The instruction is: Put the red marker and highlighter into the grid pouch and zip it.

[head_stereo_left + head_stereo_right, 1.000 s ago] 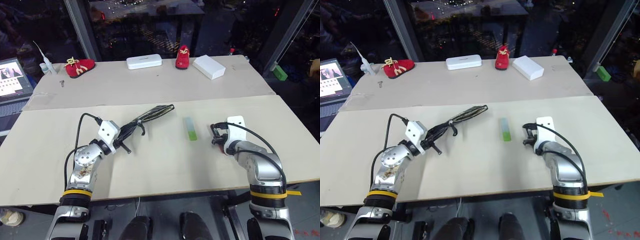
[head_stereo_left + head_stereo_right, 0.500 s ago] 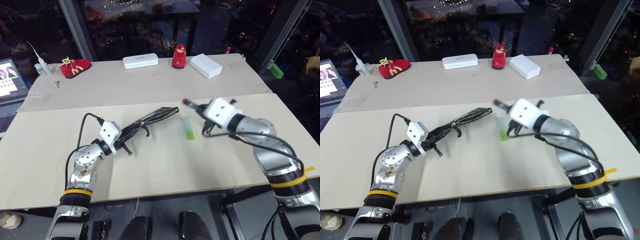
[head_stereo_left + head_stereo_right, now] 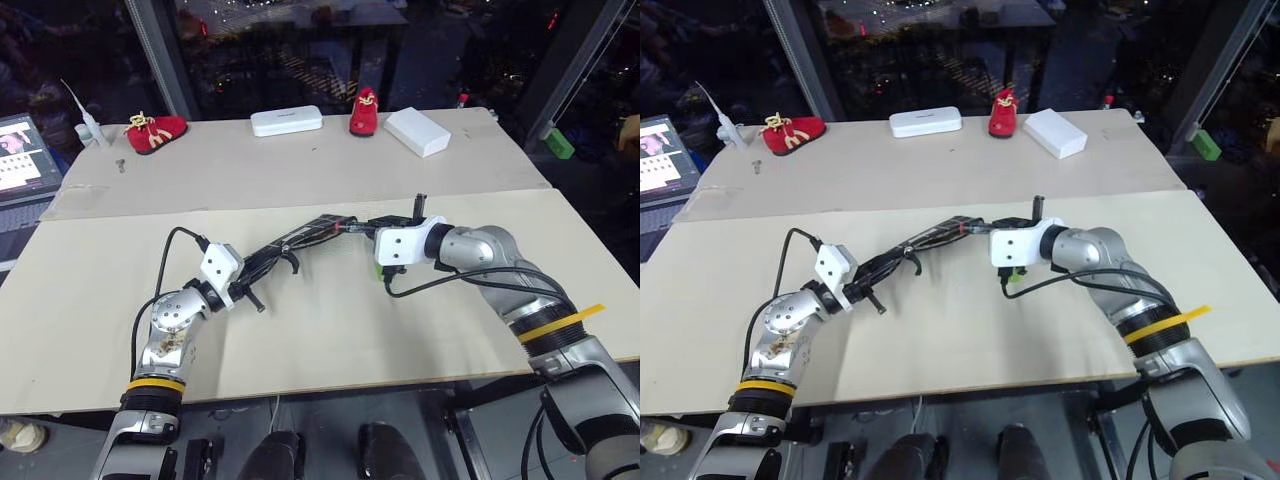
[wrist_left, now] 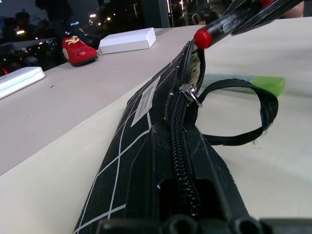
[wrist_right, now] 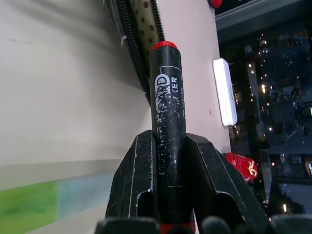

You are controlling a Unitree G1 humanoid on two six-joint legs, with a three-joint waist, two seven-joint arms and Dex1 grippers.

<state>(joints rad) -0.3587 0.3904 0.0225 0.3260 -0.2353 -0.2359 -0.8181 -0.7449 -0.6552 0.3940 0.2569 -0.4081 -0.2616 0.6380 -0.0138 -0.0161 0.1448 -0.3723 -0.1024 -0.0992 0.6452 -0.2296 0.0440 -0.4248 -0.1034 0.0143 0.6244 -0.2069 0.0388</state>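
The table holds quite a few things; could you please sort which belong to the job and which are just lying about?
Job:
- red marker, in the right gripper
- grid pouch, in the left gripper
- highlighter

Lying about:
- two red shoes
- white case
- white box
- laptop

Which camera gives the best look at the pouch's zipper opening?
The left wrist view: the pouch runs up the frame, zipper teeth and gaping mouth close up. In the head views it is a thin dark strip. The right wrist view catches an edge of the mouth beyond the marker.

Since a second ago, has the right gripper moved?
Yes. The right gripper, shut on the red marker, crossed leftward over the highlighter to the grid pouch.
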